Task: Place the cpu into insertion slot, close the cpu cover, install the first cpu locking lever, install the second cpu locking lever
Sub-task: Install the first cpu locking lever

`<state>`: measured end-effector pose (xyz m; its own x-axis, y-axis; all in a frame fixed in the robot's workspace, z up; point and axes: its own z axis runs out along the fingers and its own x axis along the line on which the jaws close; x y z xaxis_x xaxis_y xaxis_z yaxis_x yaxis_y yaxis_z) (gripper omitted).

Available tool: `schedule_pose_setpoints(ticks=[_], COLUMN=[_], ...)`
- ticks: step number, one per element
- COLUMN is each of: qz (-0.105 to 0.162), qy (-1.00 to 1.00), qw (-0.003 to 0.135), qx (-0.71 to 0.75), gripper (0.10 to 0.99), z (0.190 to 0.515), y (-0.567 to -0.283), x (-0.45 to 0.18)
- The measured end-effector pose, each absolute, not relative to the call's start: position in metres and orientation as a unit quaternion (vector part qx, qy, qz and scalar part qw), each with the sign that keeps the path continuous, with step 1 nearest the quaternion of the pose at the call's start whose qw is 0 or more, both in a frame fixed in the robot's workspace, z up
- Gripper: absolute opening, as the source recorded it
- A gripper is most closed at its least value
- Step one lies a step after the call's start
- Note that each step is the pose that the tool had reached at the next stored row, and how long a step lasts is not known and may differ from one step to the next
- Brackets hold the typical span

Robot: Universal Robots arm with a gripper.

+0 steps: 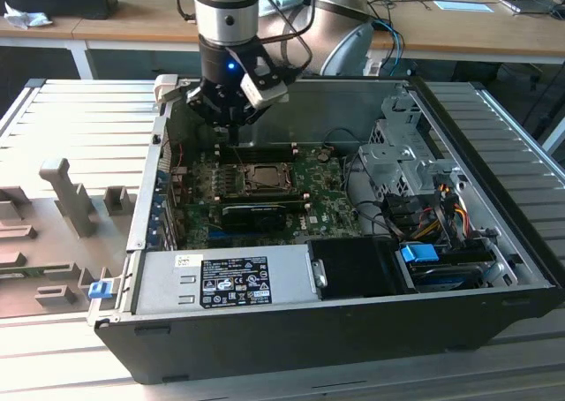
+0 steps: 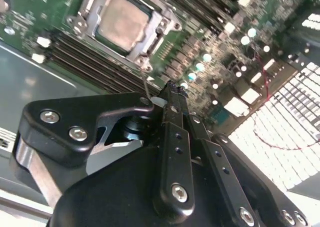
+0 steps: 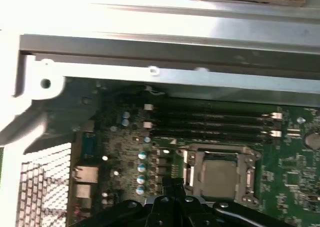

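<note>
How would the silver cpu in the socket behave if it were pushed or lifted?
Probably stiff: the cpu looks like a flat, metal-topped square. Likely light, being so thin. A sideways push probably would not shift it, since it sits recessed within the metal frame of the insertion slot.

The cpu (image 2: 122,22) has a dull, pale-grey metal lid, and the insertion slot (image 2: 82,19) around it is framed in bright, glossy silver metal. The circuit board (image 1: 327,185) is green with a faint sheen. The pincer (image 2: 172,92) is smooth matt black, studded with shiny steel screw heads. The computer case (image 1: 344,109) is bare grey sheet metal, and the table (image 1: 79,118) is ribbed, satin aluminium.
</note>
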<state>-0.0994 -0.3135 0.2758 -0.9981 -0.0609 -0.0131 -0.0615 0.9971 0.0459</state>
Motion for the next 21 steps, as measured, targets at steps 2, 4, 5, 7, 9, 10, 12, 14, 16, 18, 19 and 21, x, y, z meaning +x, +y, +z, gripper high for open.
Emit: schedule_pose_setpoints(ticks=[2, 4, 5, 7, 9, 10, 12, 14, 16, 18, 19, 21], qz=[0.024, 0.024, 0.025, 0.025, 0.025, 0.025, 0.026, 0.026, 0.026, 0.026, 0.026, 0.026], qy=[0.999, 0.999, 0.999, 0.999, 0.999, 0.999, 0.999, 0.999, 0.999, 0.999, 0.999, 0.999], qw=[0.006, 0.006, 0.006, 0.006, 0.006, 0.006, 0.006, 0.006, 0.006, 0.006, 0.006, 0.006], qx=[-0.032, -0.033, -0.034, -0.034, -0.034, -0.034, -0.034, -0.034, -0.034, -0.034, -0.034, -0.034], gripper=[0.106, 0.106, 0.106, 0.106, 0.106, 0.106, 0.106, 0.106, 0.106, 0.106, 0.106, 0.106], z=[0.272, 0.269, 0.268, 0.265, 0.263, 0.262, 0.261, 0.26, 0.26, 0.259, 0.259, 0.259], y=[-0.313, -0.313, -0.313, -0.312, -0.309, -0.307, -0.303, -0.298, -0.293, -0.291, -0.291, -0.291], x=[-0.105, -0.108, -0.109, -0.11, -0.11, -0.11, -0.11, -0.11, -0.111, -0.11, -0.11, -0.106])
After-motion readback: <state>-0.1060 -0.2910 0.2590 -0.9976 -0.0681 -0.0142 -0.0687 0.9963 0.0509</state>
